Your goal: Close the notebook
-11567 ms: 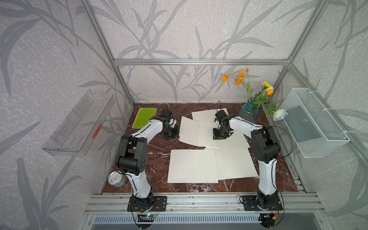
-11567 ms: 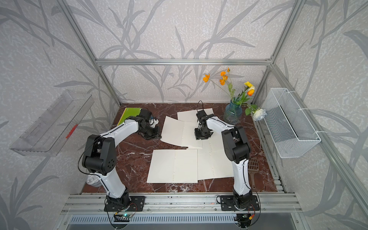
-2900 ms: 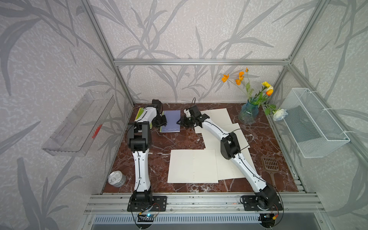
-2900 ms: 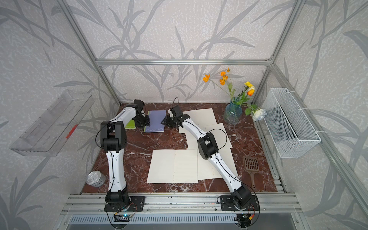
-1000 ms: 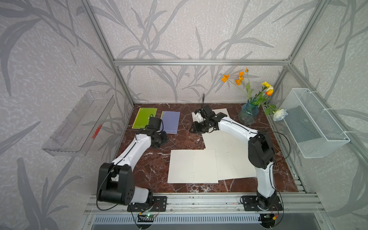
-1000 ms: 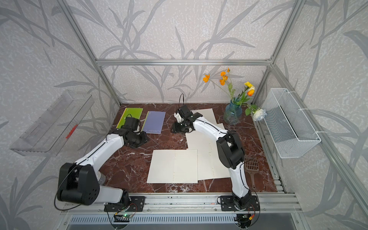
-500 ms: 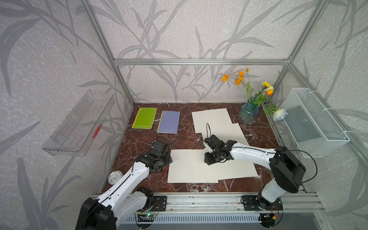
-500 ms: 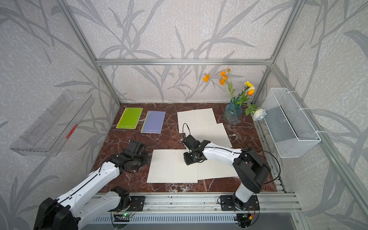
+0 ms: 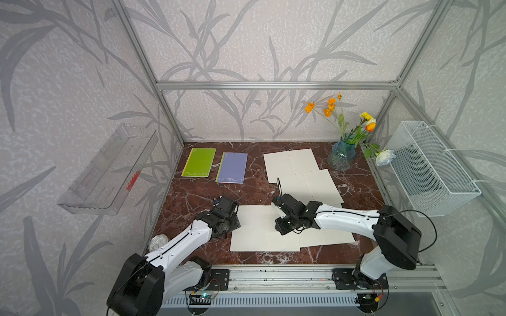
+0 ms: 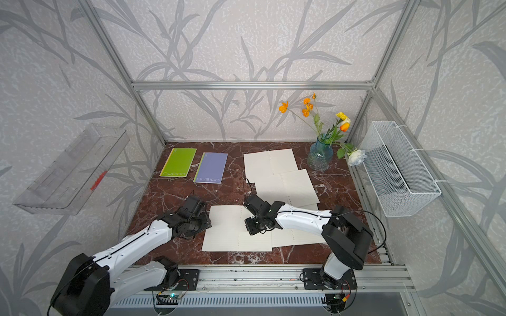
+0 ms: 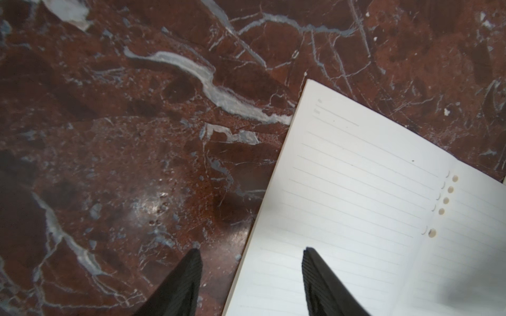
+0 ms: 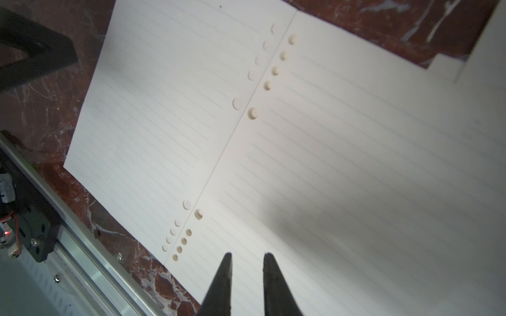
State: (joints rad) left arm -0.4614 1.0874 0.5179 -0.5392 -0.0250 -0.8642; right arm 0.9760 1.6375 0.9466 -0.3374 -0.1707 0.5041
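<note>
Marble tabletop (image 9: 197, 197) carries two closed notebooks at the upper left, the green notebook (image 9: 199, 162) and the purple notebook (image 9: 232, 167); three seconds ago both arms worked there. Now, left of centre in both top views, the left gripper (image 11: 250, 273) has come down beside the open notebook (image 9: 264, 232) in the lower middle, jaws wide apart across its outer edge, holding nothing. Further right, the right gripper (image 12: 246, 276) has narrowed to a small gap above the page, also empty. I judge this notebook is next to close.
</note>
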